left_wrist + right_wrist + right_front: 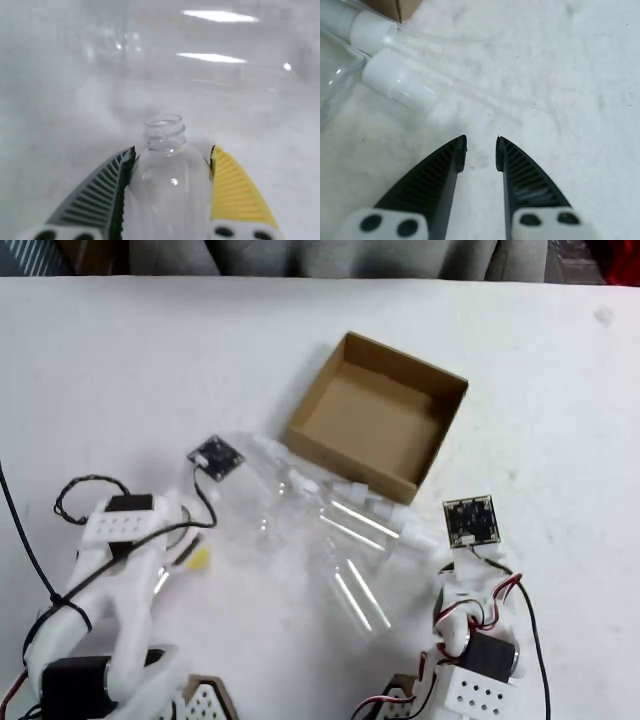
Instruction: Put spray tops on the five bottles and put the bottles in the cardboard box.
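In the left wrist view my left gripper (171,151) is shut on a clear bottle (167,190), one grey finger and one yellow finger on its shoulders. Its threaded neck (164,132) is bare and points away from the camera. My right gripper (480,148) hovers low over the white table, its black fingers a narrow gap apart and nothing between them. Just beyond it lie two white spray tops (402,82) (370,31) with clear tubes. The cardboard box (375,415) stands open in the middle of the table, with several clear bottles (352,525) lying in front of it.
The left arm (120,570) fills the near left of the table and the right arm (470,640) the near right. A corner of the box (402,7) shows in the right wrist view. Bare white table (130,370) lies left of the box.
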